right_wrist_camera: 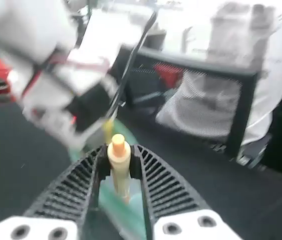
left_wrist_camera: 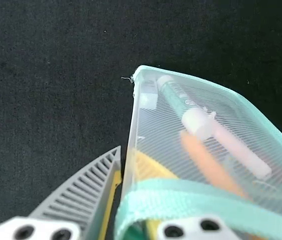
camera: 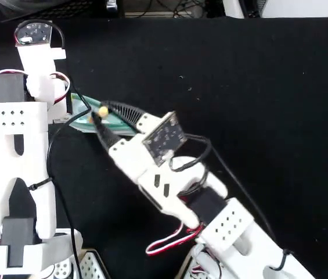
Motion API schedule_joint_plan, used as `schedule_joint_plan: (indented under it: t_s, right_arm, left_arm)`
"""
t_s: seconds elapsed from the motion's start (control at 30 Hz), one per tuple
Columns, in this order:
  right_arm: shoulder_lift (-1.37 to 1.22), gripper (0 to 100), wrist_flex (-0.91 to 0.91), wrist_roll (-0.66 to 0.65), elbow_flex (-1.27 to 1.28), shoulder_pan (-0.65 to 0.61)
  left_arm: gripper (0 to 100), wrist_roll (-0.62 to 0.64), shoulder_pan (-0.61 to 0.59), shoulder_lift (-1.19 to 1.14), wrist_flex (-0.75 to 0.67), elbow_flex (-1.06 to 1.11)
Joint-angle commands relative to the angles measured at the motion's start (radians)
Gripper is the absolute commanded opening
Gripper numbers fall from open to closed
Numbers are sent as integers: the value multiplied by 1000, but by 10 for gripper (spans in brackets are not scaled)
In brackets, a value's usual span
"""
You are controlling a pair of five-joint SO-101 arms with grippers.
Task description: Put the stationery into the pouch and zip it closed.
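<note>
Over on the left of the black tabletop [camera: 251, 81], the white left gripper [camera: 65, 110] has the see-through mesh pouch with mint-green trim [left_wrist_camera: 155, 140] by its open end. One grey ribbed finger [left_wrist_camera: 86, 190] lies right against the pouch's side and the other is hidden behind it, so the fingers look closed on the pouch, which is tipped up off the cloth. Look inside: a white pen [left_wrist_camera: 230, 145] and an orange stick [left_wrist_camera: 208, 165] lie in the mesh. Just to the right, the right gripper [right_wrist_camera: 117, 150] sits at a slant over the pouch mouth. Its two ribbed fingers are pinched tight on a pale orange pen [right_wrist_camera: 118, 167], held upright with its lower end down by the green of the pouch. Whether that end is inside, I can't tell.
</note>
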State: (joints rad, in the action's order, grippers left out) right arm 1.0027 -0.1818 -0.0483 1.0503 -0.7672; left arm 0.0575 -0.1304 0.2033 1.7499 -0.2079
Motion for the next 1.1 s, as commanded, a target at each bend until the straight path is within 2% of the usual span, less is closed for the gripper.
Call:
schedule_joint_plan:
  t_s: [0.0,0.07,0.2,0.43,0.53,0.63,0.77,0.93,1.07]
  right_arm:
    - [-28,23,34,-5,16,-31]
    - [-76,90,-9,-5,-12,-31]
    - [-173,260,-236,-5,-188,-37]
    - [-134,233,-552,-41,-479,-31]
    - [-56,234,-651,-109,-501,-28]
    - [27,234,-736,-126,-464,38]
    - [124,237,-763,-127,-340,155]
    - [174,236,-663,-207,-166,158]
    - [174,234,-605,-218,-142,158]
  left_arm:
    - [32,-2,-13,-2,6,-7]
    - [32,-2,-13,-2,6,-7]
    - [32,-2,-13,-2,6,-1]
    - [32,-2,-13,-2,6,-1]
    - [32,-2,-16,-2,6,-1]
    - [32,-2,-18,-2,6,-1]
    - [32,-2,-18,-2,5,-1]
    - [32,-2,-19,-2,3,-1]
    - [32,-2,-19,-2,3,1]
